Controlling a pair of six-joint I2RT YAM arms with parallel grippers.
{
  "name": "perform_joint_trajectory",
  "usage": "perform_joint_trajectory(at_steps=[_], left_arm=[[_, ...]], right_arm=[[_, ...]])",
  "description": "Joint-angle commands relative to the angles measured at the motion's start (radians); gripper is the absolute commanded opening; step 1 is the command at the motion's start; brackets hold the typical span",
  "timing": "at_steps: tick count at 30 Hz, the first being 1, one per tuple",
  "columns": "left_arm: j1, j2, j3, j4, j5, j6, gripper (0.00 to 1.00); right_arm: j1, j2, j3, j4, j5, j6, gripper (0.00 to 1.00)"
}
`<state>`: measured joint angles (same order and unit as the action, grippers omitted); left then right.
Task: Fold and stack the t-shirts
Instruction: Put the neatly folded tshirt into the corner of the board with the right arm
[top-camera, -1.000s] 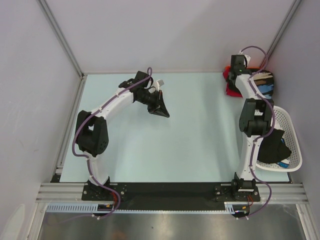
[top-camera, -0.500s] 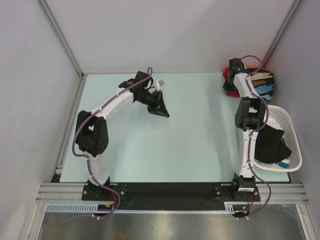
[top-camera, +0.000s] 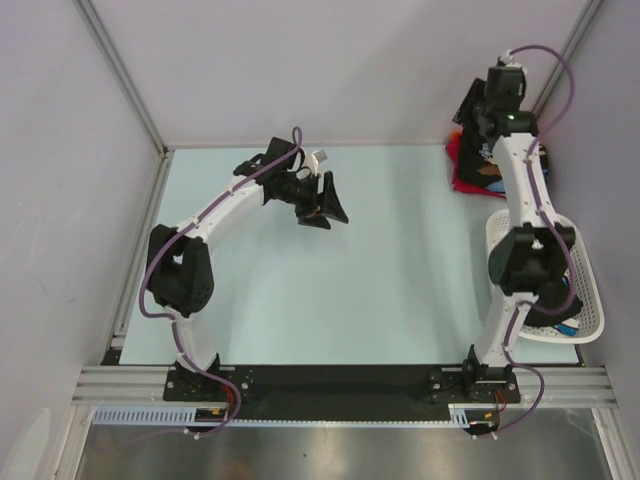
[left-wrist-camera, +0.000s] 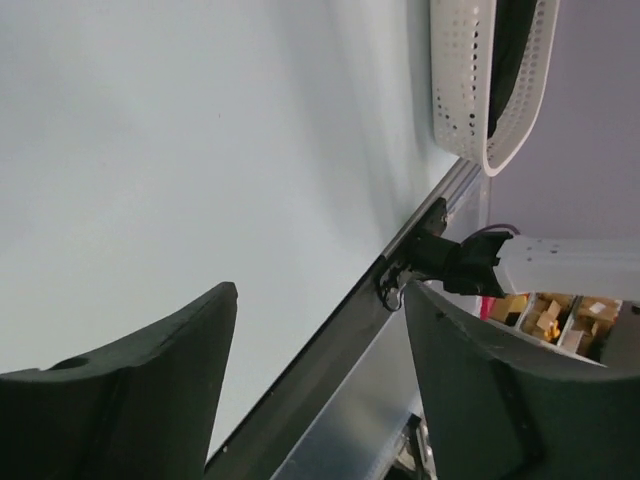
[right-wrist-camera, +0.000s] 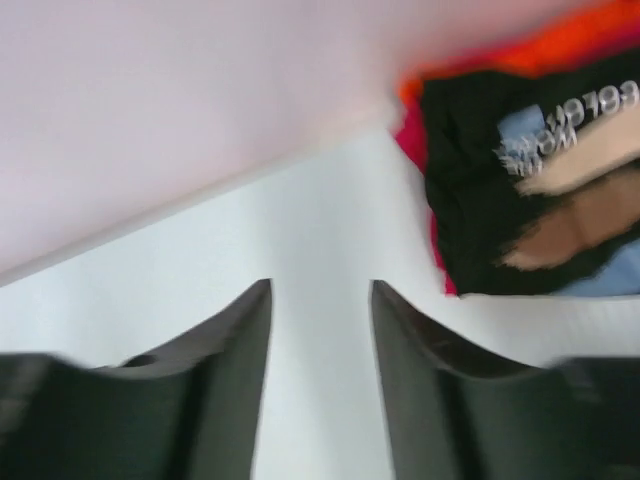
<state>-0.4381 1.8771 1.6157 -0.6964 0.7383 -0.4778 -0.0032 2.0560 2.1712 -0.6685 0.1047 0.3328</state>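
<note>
both pincers have sprung apart since a second ago, and the right arm has swung up off the folded t-shirts (top-camera: 468, 172) stacked at the upper right of the overhead frame. the left pincer (left-wrist-camera: 320, 288) and right pincer (right-wrist-camera: 321, 285) stand apart, holding nothing. what looks like a black t-shirt (left-wrist-camera: 512, 60) lies in the basket (left-wrist-camera: 462, 90), upper right of the left wrist frame. probably best: pinch both shoulders, lift clear of the rim, then spread it flat mid-surface (top-camera: 400, 260) before folding.
</note>
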Motion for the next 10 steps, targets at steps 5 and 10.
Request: perform_joint_trajectory(at_steps=[5, 10], left_arm=[[0.001, -0.095, 0.029, 0.104, -0.077, -0.027, 0.93], [0.001, -0.171, -0.039, 0.175, -0.182, -0.022, 0.99]], right_arm=[[-0.006, -0.338, -0.404, 0.153, -0.203, 0.055, 0.72], [0.040, -0.518, -0.658, 0.119, 0.017, -0.110, 0.75]])
